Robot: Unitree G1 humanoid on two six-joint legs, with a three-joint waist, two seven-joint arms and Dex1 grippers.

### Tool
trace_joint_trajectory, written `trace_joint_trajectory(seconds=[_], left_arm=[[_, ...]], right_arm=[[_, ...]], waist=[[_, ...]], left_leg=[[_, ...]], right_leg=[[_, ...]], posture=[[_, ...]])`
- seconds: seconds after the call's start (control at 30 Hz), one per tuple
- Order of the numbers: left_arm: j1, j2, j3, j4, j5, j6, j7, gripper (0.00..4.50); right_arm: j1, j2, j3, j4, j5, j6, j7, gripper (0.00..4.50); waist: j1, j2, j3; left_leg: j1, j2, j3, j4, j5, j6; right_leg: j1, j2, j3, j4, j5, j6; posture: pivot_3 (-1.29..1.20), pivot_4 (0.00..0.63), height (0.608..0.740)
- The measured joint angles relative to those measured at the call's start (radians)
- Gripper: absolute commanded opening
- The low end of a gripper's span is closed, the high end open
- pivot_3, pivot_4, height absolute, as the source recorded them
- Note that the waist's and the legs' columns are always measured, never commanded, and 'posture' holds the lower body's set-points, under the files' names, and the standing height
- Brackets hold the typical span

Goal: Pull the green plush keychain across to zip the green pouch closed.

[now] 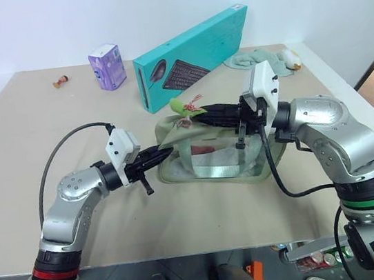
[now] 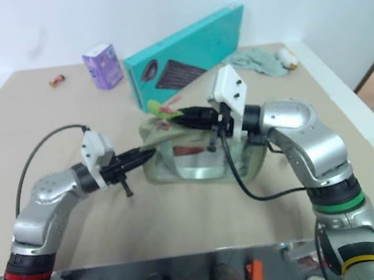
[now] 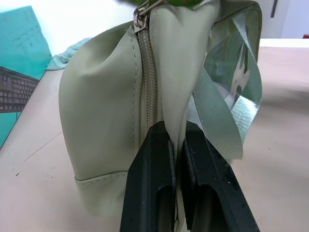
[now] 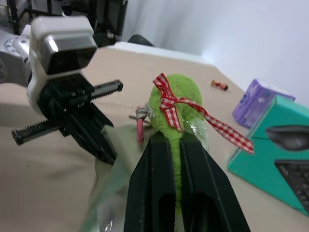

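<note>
The green pouch (image 1: 209, 173) stands in the middle of the table, pale sage fabric with clear sides and a webbing strap. My left gripper (image 1: 166, 150) is shut on the fabric at the pouch's left end (image 3: 106, 111), beside the zipper, its fingers (image 3: 149, 183) pinching a fold. The green plush keychain (image 1: 182, 105), lime and fuzzy with a red checked ribbon, sits at that same end, above the zipper pull (image 3: 140, 12). My right gripper (image 1: 196, 113) reaches level across the pouch's top from the right and is shut on the keychain (image 4: 176, 99).
A long teal keyboard box (image 1: 192, 55) lies behind the pouch. A purple packet (image 1: 108, 66) and a small brown-red object (image 1: 60, 81) stand at the back left. A mint cloth (image 1: 259, 57) lies at the back right, near the table's right edge.
</note>
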Motion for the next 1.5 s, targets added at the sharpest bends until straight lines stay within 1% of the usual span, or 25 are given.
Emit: trace_joint_trajectory(seconds=[0.1, 0.17, 0.33, 0.37, 0.63, 0.97, 1.13, 1.33, 1.5], left_arm=[[0.000, -0.010, 0.002, -0.007, -0.002, 0.019, 0.022, 0.00], [0.000, -0.017, 0.001, -0.016, -0.002, 0.028, 0.031, 0.00], [-0.002, -0.034, -0.003, -0.031, -0.019, 0.056, 0.042, 0.00], [-0.009, -0.038, -0.007, -0.034, -0.027, 0.066, 0.044, 0.00], [-0.025, -0.039, -0.018, -0.042, -0.038, 0.086, 0.059, 0.00], [-0.045, -0.056, -0.028, -0.042, -0.048, 0.109, 0.078, 0.00], [-0.062, -0.071, -0.028, -0.050, -0.079, 0.140, 0.102, 0.00], [-0.081, -0.081, -0.028, -0.051, -0.089, 0.176, 0.141, 0.00], [-0.082, -0.105, -0.028, -0.044, -0.105, 0.215, 0.175, 0.00]], right_arm=[[0.007, -0.037, -0.067, -0.022, 0.001, 0.000, -0.027, 0.01], [0.019, -0.054, -0.090, -0.036, 0.000, 0.000, -0.033, 0.01], [0.064, -0.138, -0.145, -0.062, 0.002, 0.001, -0.029, 0.01], [0.092, -0.159, -0.169, -0.072, 0.004, -0.001, -0.026, 0.01], [0.150, -0.235, -0.215, -0.071, 0.002, -0.039, -0.014, 0.01], [0.157, -0.278, -0.215, -0.022, -0.008, -0.096, -0.009, 0.01], [0.199, -0.308, -0.233, 0.031, -0.024, -0.167, -0.005, 0.01], [0.197, -0.307, -0.233, 0.043, -0.024, -0.194, -0.011, 0.01], [0.173, -0.265, -0.220, 0.053, -0.041, -0.194, -0.046, 0.01]], waist=[[0.001, 0.000, 0.000], [0.001, 0.000, 0.000], [0.002, 0.000, 0.000], [0.002, 0.000, 0.000], [0.002, 0.000, 0.000], [0.003, 0.000, 0.000], [0.003, 0.000, 0.000], [0.003, 0.000, 0.000], [0.002, 0.000, 0.000]], left_leg=[[0.000, 0.000, 0.000, 0.000, 0.000, 0.000], [0.000, 0.000, 0.000, 0.000, 0.000, 0.000], [0.000, 0.000, 0.000, 0.000, 0.000, 0.000], [0.000, 0.000, 0.000, 0.000, 0.000, 0.000], [0.000, 0.000, 0.000, 0.000, 0.000, 0.000], [-0.001, -0.001, 0.000, 0.000, 0.000, 0.000], [-0.001, -0.001, 0.000, 0.000, 0.000, 0.000], [0.000, -0.001, -0.001, 0.000, 0.000, 0.000], [0.000, -0.001, 0.000, 0.000, 0.000, 0.000]], right_leg=[[0.000, 0.000, 0.000, 0.000, 0.000, 0.000], [0.000, 0.000, 0.000, 0.000, 0.000, 0.000], [0.000, 0.000, 0.000, 0.000, -0.001, -0.001], [0.000, 0.000, 0.001, 0.000, -0.001, -0.001], [0.000, 0.001, 0.001, 0.000, -0.001, -0.001], [0.000, 0.000, 0.001, 0.000, -0.002, 0.000], [0.000, 0.000, 0.001, 0.000, -0.002, 0.000], [0.000, 0.000, 0.001, 0.000, -0.001, 0.001], [0.000, 0.000, 0.001, 0.000, 0.000, 0.002]], posture=[[0.00, 0.150, 0.740], [0.00, 0.150, 0.740], [0.00, 0.150, 0.740], [0.00, 0.150, 0.740], [0.00, 0.150, 0.740], [0.00, 0.150, 0.740], [0.00, 0.150, 0.740], [0.00, 0.150, 0.740], [0.00, 0.150, 0.740]])
